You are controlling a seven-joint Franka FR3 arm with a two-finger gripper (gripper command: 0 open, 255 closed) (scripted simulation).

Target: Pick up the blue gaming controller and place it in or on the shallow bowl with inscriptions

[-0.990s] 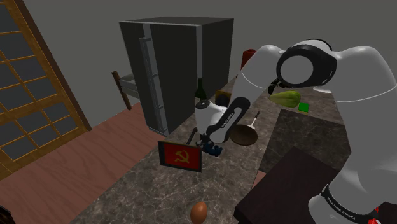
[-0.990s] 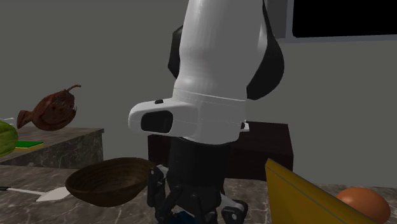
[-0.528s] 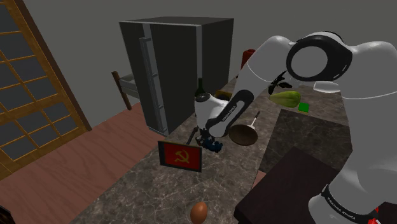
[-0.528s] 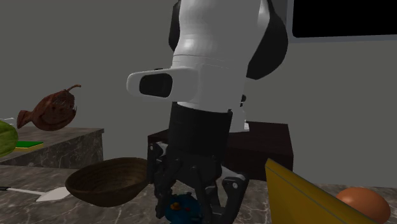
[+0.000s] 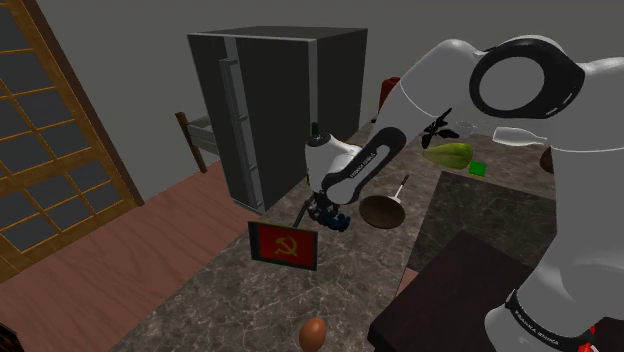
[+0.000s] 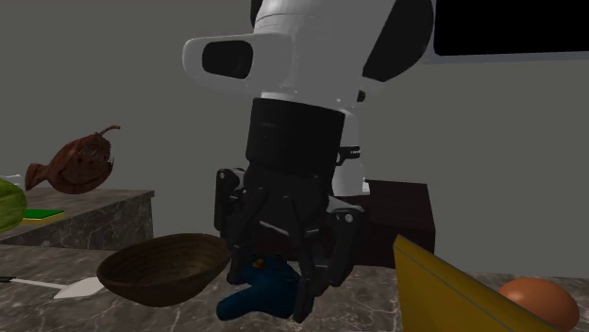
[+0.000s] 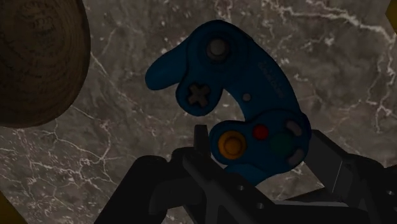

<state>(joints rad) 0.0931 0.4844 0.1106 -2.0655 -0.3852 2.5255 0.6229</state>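
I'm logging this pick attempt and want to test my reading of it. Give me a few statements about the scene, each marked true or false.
1. The end effector is shut on the blue controller. True.
2. The blue controller already lies inside the brown bowl. False: it is clasped between the fingers, to the bowl's right in the second exterior view.
3. A brown egg lies on the marble counter. True.
4. The framed picture standing on the counter shows a green flag. False: it is red with a yellow hammer and sickle.
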